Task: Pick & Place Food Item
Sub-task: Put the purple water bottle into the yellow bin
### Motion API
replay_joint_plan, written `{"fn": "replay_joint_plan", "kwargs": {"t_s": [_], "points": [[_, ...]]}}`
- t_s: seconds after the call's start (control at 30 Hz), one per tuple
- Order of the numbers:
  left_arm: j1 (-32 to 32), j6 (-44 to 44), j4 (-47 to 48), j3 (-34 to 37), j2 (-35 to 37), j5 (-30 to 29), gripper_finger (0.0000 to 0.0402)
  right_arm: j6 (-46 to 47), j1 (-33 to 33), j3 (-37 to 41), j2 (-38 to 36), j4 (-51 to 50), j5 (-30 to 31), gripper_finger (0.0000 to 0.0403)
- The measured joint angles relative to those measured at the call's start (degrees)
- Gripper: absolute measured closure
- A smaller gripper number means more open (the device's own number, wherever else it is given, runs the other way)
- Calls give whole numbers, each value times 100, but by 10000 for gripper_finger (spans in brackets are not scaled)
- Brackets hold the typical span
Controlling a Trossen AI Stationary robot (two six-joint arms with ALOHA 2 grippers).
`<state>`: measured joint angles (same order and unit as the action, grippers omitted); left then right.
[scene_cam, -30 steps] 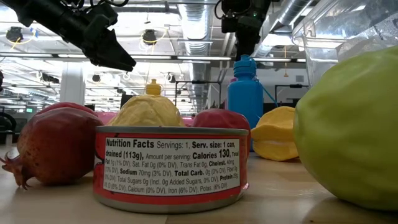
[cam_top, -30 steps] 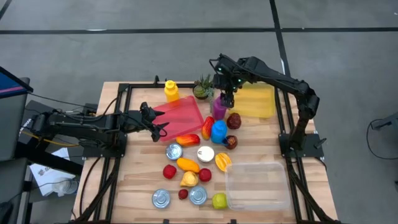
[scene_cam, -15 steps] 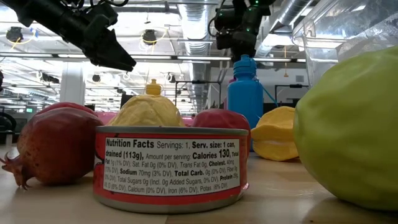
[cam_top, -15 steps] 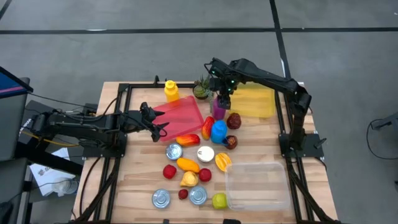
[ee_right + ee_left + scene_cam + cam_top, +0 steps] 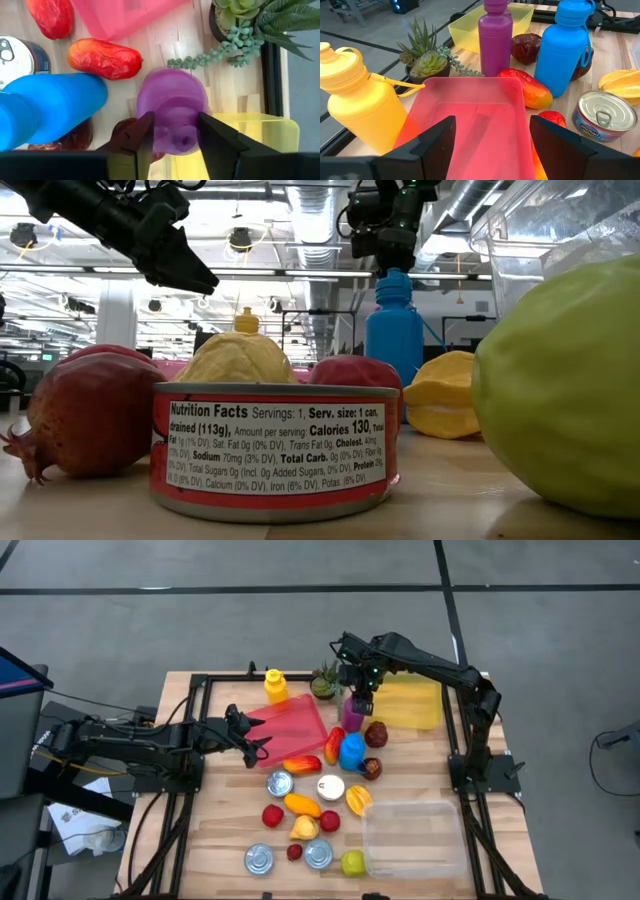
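The right hand (image 5: 172, 131) is closing on the purple bottle's (image 5: 172, 102) cap; the left hand (image 5: 487, 142) hangs released over the pink tray (image 5: 470, 130).

Three bottles: yellow bottle (image 5: 275, 685), purple bottle (image 5: 352, 712), blue bottle (image 5: 351, 751). Three bins: pink bin (image 5: 295, 725), yellow bin (image 5: 412, 703), clear bin (image 5: 415, 837). One potted succulent (image 5: 325, 682). Three silver-topped cans (image 5: 280, 783), one white-topped can (image 5: 331, 787). Roughly eleven play-food pieces (image 5: 302, 805), one green fruit (image 5: 351, 862) among them.
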<state>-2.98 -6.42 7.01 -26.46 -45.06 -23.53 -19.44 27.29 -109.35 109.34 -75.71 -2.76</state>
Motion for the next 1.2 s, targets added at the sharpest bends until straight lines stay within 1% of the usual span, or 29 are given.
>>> {"fn": "replay_joint_plan", "kwargs": {"t_s": [0.23,0.67,0.77,0.93,1.1,1.2], "points": [[0,-2,2,0,0,0,152,39,-26,-36,0,-58,-12,318],[0,0,2,0,0,0,152,13,-27,-43,-1,-131,-21,324],[0,2,3,0,0,0,152,11,-27,-43,-7,-175,-21,333],[0,2,2,0,0,0,152,20,-27,-49,-13,-206,-21,364],[0,5,2,0,0,1,152,35,-35,-154,1,-385,13,366],[0,5,2,0,0,1,152,18,-100,-376,4,-404,207,366]]}}
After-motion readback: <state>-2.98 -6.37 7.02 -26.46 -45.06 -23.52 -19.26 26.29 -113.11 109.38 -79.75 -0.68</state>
